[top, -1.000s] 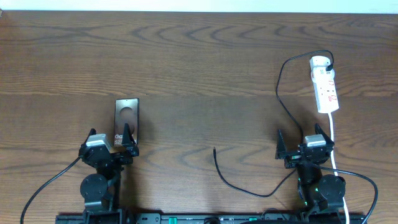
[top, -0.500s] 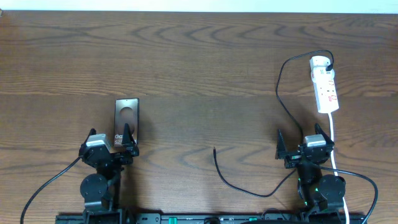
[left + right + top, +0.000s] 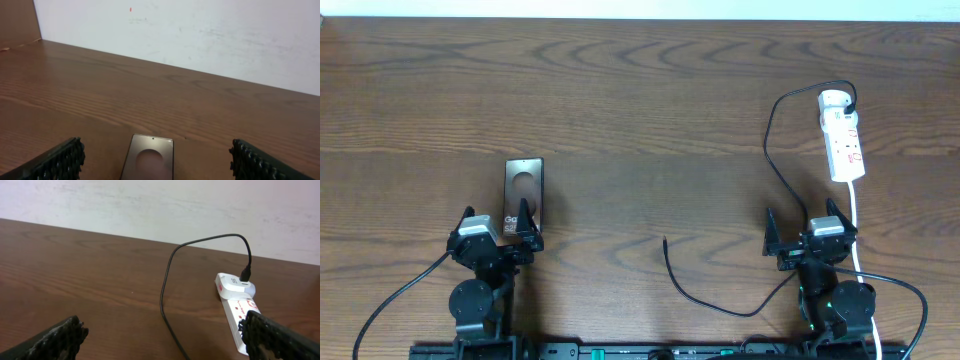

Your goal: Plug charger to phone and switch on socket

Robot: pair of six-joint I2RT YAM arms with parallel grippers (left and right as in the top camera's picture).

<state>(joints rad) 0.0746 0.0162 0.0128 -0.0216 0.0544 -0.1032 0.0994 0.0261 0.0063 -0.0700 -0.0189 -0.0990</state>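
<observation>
Overhead, the left hand (image 3: 497, 212) and the right hand (image 3: 800, 212) sit near the front of the worktop (image 3: 640, 100), each with fingers spread wide and holding nothing. The phone (image 3: 524, 185) lies flat just beyond the left hand. The socket (image 3: 842, 140) lies far right. The charger (image 3: 700, 295) runs from its far end, sweeps near past the right hand, and its free tip rests mid-worktop, well apart from the phone.
</observation>
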